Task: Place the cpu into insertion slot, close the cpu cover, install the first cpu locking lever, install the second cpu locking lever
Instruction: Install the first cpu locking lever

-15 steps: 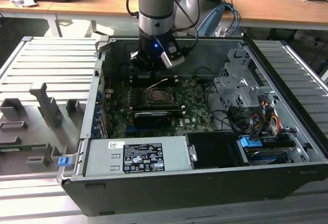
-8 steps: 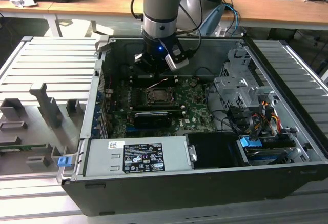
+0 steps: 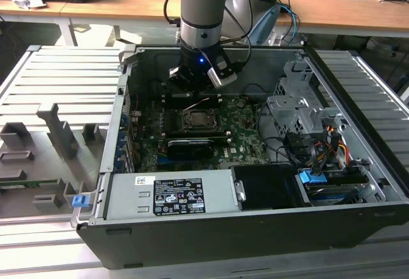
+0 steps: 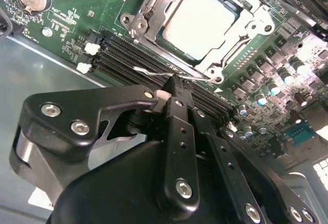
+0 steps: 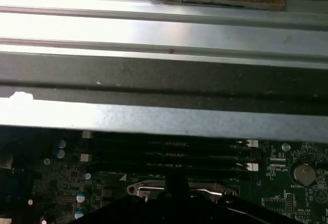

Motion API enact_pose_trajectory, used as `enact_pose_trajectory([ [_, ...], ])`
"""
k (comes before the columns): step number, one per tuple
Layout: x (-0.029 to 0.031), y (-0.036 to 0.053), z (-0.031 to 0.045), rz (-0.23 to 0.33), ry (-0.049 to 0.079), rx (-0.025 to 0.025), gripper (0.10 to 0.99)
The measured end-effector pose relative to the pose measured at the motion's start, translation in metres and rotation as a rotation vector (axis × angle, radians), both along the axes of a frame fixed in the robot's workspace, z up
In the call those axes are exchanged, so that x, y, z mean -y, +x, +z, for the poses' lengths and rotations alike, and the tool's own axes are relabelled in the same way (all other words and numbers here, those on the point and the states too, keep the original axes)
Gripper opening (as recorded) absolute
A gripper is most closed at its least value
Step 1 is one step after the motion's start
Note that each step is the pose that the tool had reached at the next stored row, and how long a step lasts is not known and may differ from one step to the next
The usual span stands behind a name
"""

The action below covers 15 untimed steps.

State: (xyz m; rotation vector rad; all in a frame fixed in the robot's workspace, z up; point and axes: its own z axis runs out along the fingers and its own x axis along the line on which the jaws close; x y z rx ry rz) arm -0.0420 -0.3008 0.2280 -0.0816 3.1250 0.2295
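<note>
The cpu (image 4: 199, 23), a flat square with a silvery top, lies in its socket on the green motherboard (image 4: 66, 19). The cpu cover (image 4: 145, 16), a thin metal frame, lies down flat around it. A thin silvery locking lever (image 4: 148, 73) runs along the socket's edge by the memory slots. My gripper (image 4: 171, 86) is shut, its black fingertips right at this lever wire, seemingly touching it. In the exterior view my gripper (image 3: 192, 89) hangs inside the open case just behind the socket (image 3: 199, 120). In the first wrist view the cpu cover (image 5: 154, 188) shows just past my dark gripper.
Black memory slots (image 5: 169, 155) lie between the socket and the case wall (image 5: 164, 116). A long black card (image 3: 190, 146) sits in front of the socket. Cables and a drive cage (image 3: 300, 116) fill the exterior view's right. A power supply (image 3: 172, 196) lies at the front.
</note>
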Motion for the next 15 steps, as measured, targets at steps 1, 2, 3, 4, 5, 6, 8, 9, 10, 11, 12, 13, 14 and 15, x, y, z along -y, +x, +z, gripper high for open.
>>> enact_pose_trajectory([
  [1, -0.0006, 0.0008, -0.0004, 0.0, 0.0, 0.0, 0.106],
  [2, -0.0013, 0.0025, -0.001, 0.0, 0.0, 0.0, 0.106],
  [3, -0.0021, 0.0043, -0.0017, 0.0, 0.0, 0.0, 0.106],
  [4, -0.0023, 0.005, -0.0021, 0.0, 0.0, 0.0, 0.106],
  [5, -0.0027, 0.0062, -0.0028, 0.0, 0.0, 0.0001, 0.106],
  [6, -0.0031, 0.0074, -0.0036, 0.0, 0.0, -0.0001, 0.106],
  [8, -0.0037, 0.0092, -0.0051, 0.0, 0.0, -0.0001, 0.106],
  [9, -0.0039, 0.0099, -0.0056, 0.0, 0.0, -0.0001, 0.106],
  [10, -0.0041, 0.0108, -0.0065, 0.0, 0.0, 0.0, 0.106],
  [11, -0.0043, 0.0116, -0.0069, 0.0, 0.0, -0.0001, 0.106],
  [12, -0.0044, 0.0123, -0.0074, 0.0, 0.0, 0.0, 0.106],
  [13, -0.0047, 0.0134, -0.008, 0.0, 0.0, 0.0, 0.106],
  [14, -0.005, 0.0144, -0.0084, 0.0, 0.0, 0.0, 0.106],
  [15, -0.0053, 0.0157, -0.009, 0.0, 0.0, 0.0, 0.106],
])
